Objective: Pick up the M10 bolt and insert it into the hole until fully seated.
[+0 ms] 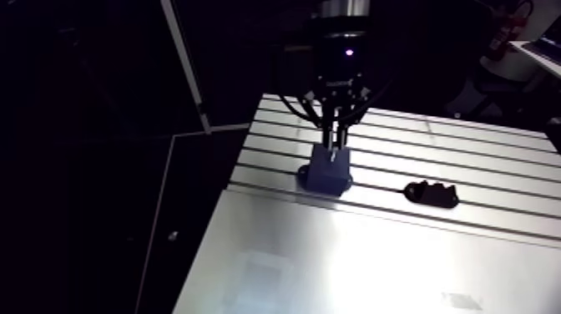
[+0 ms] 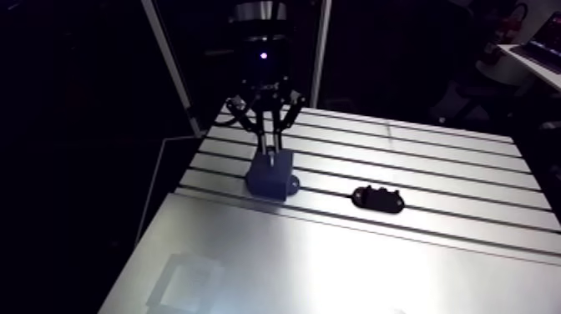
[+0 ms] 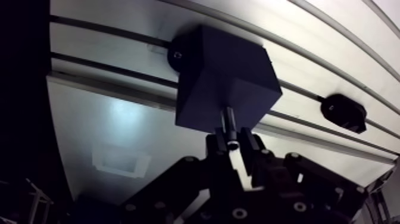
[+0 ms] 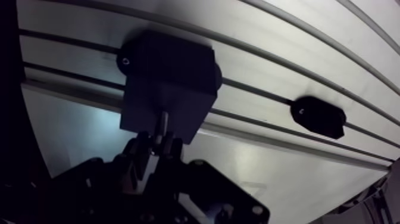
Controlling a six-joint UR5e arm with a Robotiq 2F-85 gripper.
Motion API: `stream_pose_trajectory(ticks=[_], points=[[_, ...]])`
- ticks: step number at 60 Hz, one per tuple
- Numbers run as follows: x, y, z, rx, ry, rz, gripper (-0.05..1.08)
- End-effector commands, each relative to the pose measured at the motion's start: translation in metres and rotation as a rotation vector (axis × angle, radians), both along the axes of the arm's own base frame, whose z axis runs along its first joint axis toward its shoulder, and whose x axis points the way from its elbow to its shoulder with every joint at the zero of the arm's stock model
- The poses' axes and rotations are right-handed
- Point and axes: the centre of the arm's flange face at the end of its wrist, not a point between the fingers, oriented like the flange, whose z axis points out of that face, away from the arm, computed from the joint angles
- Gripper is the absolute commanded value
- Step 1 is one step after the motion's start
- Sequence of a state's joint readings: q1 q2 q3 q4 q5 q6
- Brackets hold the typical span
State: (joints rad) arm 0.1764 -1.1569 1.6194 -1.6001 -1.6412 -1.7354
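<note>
- Holds the M10 bolt (image 3: pixel 229 122) clamped in the gripper (image 3: pixel 231 140), closed tight on its upper end, with the shank pointing down.
- Hangs right over the dark block (image 3: pixel 223 77) fixed on the slotted counter (image 1: pixel 434 259), towards the counter's left edge in the arm view.
- Shows the bolt's lower tip meeting the block's top face. Hides the hole behind the shank, so cannot tell whether the tip is inside it or only touching.
- Counts the pick-up as done, judging by the grip. Puts the insertion at barely begun at most, since most of the shank stands clear above the block.
- Leaves pressing straight down until the head seats, then letting go.
- Leaves aside a flat dark piece (image 1: pixel 431 193) lying on the counter to the right of the block, well apart from it.
</note>
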Motion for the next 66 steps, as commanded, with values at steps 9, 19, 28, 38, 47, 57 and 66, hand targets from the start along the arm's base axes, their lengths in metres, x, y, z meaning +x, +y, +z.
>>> stream_pose_trajectory(ticks=[9,19,28,38,47,57,66], points=[[0.001,0.000,-0.007,0.000,0.003,0.001,1.07],[0.002,0.001,-0.009,0.003,-0.001,0.003,1.00],[0.003,0.001,-0.006,0.005,0.002,0.006,0.02],[0.001,0.001,0.002,-0.003,0.017,0.001,0.00],[-0.004,0.000,0.028,-0.024,0.066,-0.006,0.00],[-0.013,0.014,0.089,-0.064,0.181,-0.077,0.00],[-0.012,0.032,0.133,-0.065,0.253,-0.117,0.01]])
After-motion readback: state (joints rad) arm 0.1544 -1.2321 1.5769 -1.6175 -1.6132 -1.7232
